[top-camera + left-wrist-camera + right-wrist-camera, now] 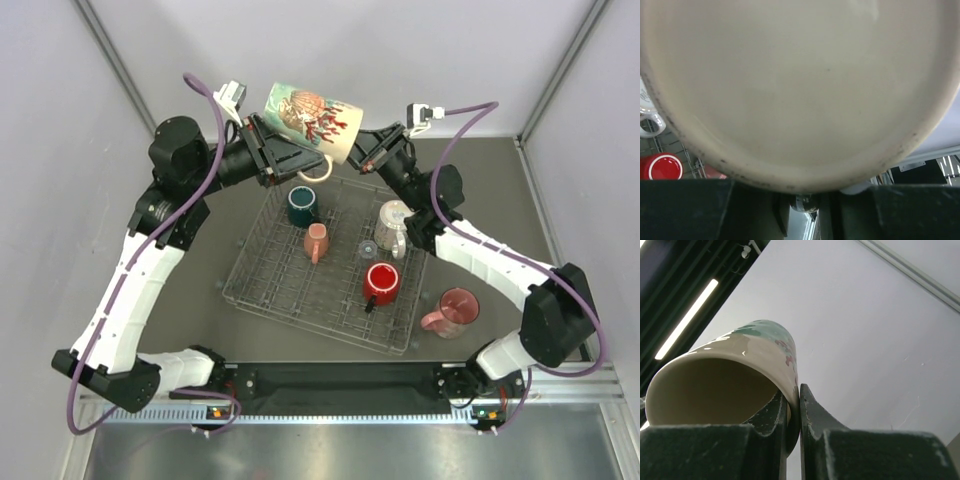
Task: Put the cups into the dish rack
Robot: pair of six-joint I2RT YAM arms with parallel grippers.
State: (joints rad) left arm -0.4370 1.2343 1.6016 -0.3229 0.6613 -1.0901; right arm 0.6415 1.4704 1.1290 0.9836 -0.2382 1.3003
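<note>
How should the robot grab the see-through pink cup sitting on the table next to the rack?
Come straight down and pinch the rim of the pink cup, one finger inside, one outside. It stands upright, mouth open, and its handle points toward the dish rack, so the rim's far side is free.

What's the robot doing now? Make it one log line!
right gripper: pinching cream mug rim | left gripper: at its handle, grip unclear | pink mug: outside dish rack
</note>
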